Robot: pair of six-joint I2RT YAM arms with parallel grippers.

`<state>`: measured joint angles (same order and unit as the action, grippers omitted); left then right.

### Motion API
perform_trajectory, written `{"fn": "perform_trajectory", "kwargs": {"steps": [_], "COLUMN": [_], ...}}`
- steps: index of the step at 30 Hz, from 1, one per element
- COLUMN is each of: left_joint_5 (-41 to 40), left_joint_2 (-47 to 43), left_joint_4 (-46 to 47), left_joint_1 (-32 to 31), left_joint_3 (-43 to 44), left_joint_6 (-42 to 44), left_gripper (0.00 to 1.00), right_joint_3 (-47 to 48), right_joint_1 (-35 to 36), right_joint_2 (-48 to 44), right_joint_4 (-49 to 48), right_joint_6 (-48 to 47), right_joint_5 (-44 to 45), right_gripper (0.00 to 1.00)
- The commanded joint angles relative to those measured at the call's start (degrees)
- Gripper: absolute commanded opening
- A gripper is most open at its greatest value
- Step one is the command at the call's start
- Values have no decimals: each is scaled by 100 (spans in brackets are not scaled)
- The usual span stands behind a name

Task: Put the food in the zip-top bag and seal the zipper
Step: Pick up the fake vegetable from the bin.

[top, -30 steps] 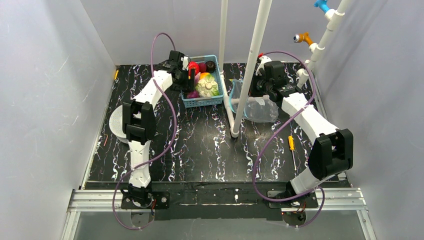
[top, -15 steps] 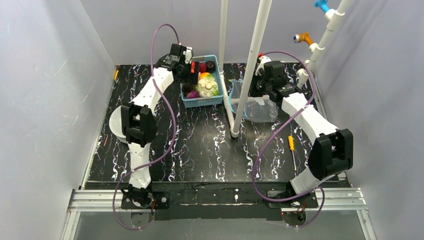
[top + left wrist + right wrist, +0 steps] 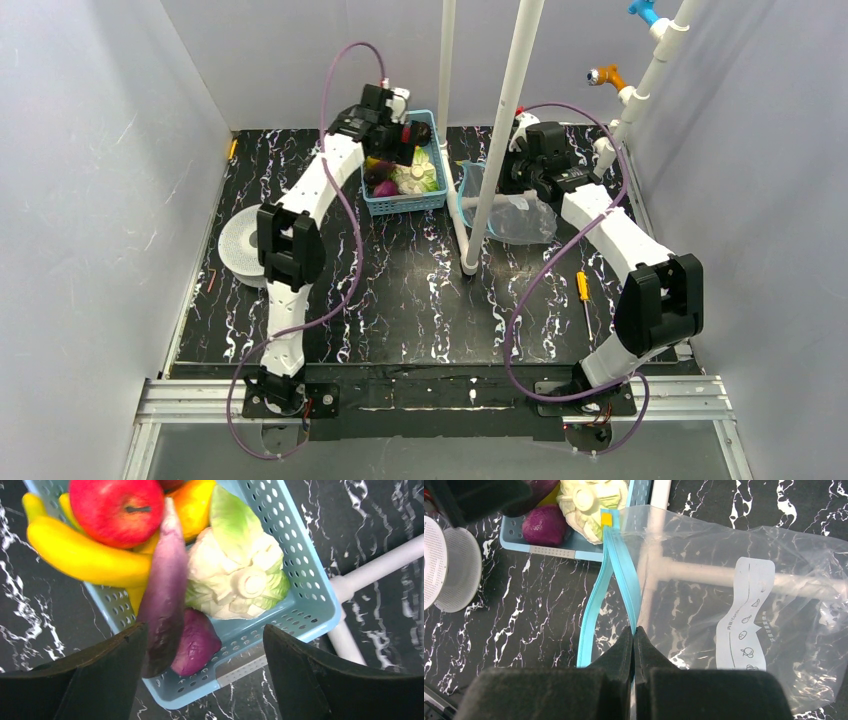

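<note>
The food lies in a light-blue basket (image 3: 306,575): a red apple (image 3: 117,510) on a yellow banana (image 3: 85,555), a long purple eggplant (image 3: 165,590) and a round purple piece (image 3: 197,642). My left gripper (image 3: 205,630) hovers open above the basket's near end, and the long eggplant lies beside its left finger (image 3: 100,675). To the right, the clear zip-top bag (image 3: 704,545) hangs from my right gripper with its mouth apart. My right gripper (image 3: 634,630) is shut on one teal-blue zipper (image 3: 621,565) strip. In the top view the left gripper (image 3: 395,140) is over the basket (image 3: 440,198).
A white-green cabbage (image 3: 235,575) fills the basket's right half. White pipes (image 3: 495,130) stand between basket and bag, with one pipe passing under the bag. A white round strainer (image 3: 240,245) sits at the left. A yellow-handled screwdriver (image 3: 583,290) lies at the right.
My left arm has swung right from the basket's left side to above it, and its jaws have spread wider. The right arm and the bag have stayed put.
</note>
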<state>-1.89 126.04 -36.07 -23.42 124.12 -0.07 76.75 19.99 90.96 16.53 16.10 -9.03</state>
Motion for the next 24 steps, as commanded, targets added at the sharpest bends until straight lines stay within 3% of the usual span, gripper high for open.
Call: {"fn": "perform_trajectory", "kwargs": {"steps": [1,7,16,24], "left_joint_5": [-918,-1385,-2071,-1867], "left_joint_2": [138,289,601,805], "left_joint_4": [23,24,80,-31], "left_joint_1": [-338,-337,-327,-233], "left_joint_3": [170,195,175,267], "left_joint_6": [735,1271,1410,1285], "left_gripper": [87,87,71,67], "right_joint_3": [269,276,277,282], "right_joint_1": [-13,-18,-21,-21], "right_joint_2": [-7,18,41,70], "right_joint_4": [-147,-159,-159,-157], "right_joint_6": [-54,-45,-46,-59], "right_joint_5": [-63,-136,-145,-160], "right_gripper": [1,1,1,1]}}
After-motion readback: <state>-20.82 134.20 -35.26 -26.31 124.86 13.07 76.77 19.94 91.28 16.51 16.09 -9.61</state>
